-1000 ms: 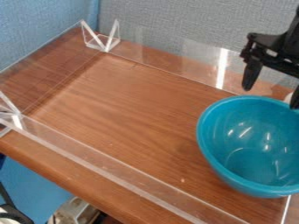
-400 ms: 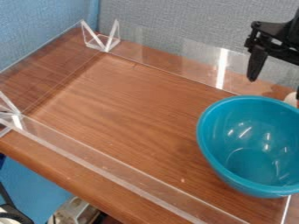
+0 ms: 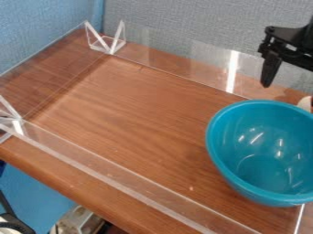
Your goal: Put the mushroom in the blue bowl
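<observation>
The blue bowl (image 3: 262, 151) is a big glossy teal bowl standing on the wooden table at the right front, and nothing lies inside it. My black gripper (image 3: 288, 66) hangs at the top right, behind and above the bowl's far rim, pointing steeply down. Its left finger (image 3: 269, 69) shows in full, while the right side is cut off by the frame edge. The jaws stand wide apart with nothing between them. A small pale patch (image 3: 306, 103) shows at the right edge just beyond the bowl's rim; I cannot tell whether it is the mushroom.
A low clear acrylic wall (image 3: 159, 57) rings the brown wooden table (image 3: 123, 110). Clear triangular brackets stand at the back left corner (image 3: 105, 38) and at the left edge (image 3: 10, 117). A blue-grey fabric panel forms the backdrop.
</observation>
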